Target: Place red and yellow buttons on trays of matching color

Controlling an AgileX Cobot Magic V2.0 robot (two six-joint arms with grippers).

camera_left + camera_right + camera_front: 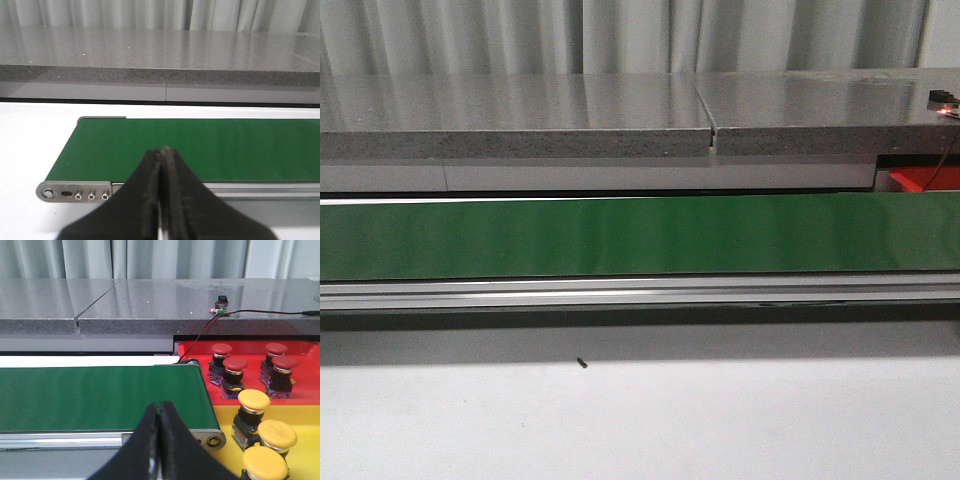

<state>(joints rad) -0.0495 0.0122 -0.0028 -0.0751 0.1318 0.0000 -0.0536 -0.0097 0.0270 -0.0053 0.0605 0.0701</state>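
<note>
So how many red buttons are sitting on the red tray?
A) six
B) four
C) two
B: the right wrist view shows four red buttons standing on the red tray, with yellow buttons on the yellow tray beside it.

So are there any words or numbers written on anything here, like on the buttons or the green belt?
None: no words, numbers or signs show in any view.
The green conveyor belt is plain.
The red-capped push buttons and the yellow-capped push buttons have blank caps.
The grey speckled stone counter is bare of writing.
The small circuit board with a red light is too small to read.
</note>
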